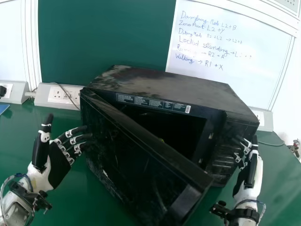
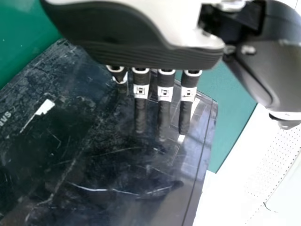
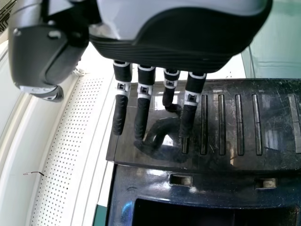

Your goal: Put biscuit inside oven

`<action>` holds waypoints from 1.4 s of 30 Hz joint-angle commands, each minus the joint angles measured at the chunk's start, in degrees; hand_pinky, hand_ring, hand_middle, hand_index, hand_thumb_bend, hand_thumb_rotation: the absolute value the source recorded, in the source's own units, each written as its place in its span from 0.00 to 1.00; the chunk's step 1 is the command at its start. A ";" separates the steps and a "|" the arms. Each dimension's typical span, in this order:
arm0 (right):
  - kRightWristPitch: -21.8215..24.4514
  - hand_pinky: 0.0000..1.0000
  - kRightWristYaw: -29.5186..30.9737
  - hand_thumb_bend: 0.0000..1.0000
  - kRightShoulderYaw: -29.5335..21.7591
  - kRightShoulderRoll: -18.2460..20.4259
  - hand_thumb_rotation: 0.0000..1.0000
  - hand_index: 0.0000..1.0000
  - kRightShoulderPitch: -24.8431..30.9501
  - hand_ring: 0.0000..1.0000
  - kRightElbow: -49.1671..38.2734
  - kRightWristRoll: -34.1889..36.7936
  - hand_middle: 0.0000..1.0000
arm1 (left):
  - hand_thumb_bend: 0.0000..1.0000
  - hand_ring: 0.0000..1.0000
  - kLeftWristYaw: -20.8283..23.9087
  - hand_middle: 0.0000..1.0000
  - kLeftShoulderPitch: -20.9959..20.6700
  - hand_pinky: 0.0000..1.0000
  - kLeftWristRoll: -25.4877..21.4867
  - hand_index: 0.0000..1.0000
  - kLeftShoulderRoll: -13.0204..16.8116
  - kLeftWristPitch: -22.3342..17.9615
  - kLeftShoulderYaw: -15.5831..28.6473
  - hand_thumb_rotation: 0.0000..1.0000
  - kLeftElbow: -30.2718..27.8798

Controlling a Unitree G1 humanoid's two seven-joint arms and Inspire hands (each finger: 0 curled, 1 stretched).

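- Door (image 1: 136,165): you have it ajar, angled out from the oven (image 1: 164,84), its free edge standing clear of the body on the robot's right.
- Clearance, left: no green desk shows between your left robot hand's fingertips and the near side of the door.
- Clearance, right: your right robot hand (image 1: 249,172) is beside the oven's slotted side wall, with desk surface between it and the door's free edge.
- Obscured: the door covers the lower part of the cavity (image 1: 164,127), and the interior is dark. The door's lower free corner runs out at the head view's bottom edge.
- Contact: you cannot confirm whether either set of fingertips touches the black casing; reflections confuse both wrist views.
- Left robot hand: open, fingers extended toward the door's outer face.
- Right robot hand: open, fingers extended along the slotted wall.
- Biscuit: position unconfirmed. You have a small yellowish spot (image 1: 161,140) inside the oven, just over the door's top edge, between the two hands and well apart from both; you cannot tell whether it is the biscuit.
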 commanded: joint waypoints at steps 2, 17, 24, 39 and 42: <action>-1.27 0.63 -0.39 0.71 -0.63 0.19 0.44 0.63 -0.97 0.65 0.45 0.76 0.64 | 0.54 0.73 -0.30 0.71 -1.44 0.81 0.59 0.74 -0.12 0.32 -0.54 0.27 0.56; -3.22 0.64 -1.43 0.74 -1.30 -0.14 0.46 0.62 -0.63 0.65 1.45 0.63 0.64 | 0.54 0.73 -2.92 0.71 -7.70 0.79 3.76 0.75 -1.32 0.70 -3.92 0.15 6.73; -3.58 0.64 -0.31 0.71 -2.94 -1.84 0.45 0.62 0.06 0.66 1.45 1.20 0.65 | 0.58 0.73 -5.62 0.71 -10.19 0.78 5.03 0.75 -1.66 0.80 -4.46 0.15 10.03; -3.48 0.62 2.18 0.71 -4.86 -4.78 0.44 0.63 1.77 0.65 2.06 0.99 0.65 | 0.59 0.73 -6.66 0.71 -16.45 0.76 9.46 0.72 -2.97 1.64 -6.94 0.20 16.04; -3.54 0.62 1.39 0.71 -4.93 -4.75 0.46 0.63 1.95 0.66 2.25 -0.03 0.65 | 0.59 0.73 -6.82 0.72 -17.44 0.77 9.86 0.74 -3.65 1.91 -6.96 0.20 17.05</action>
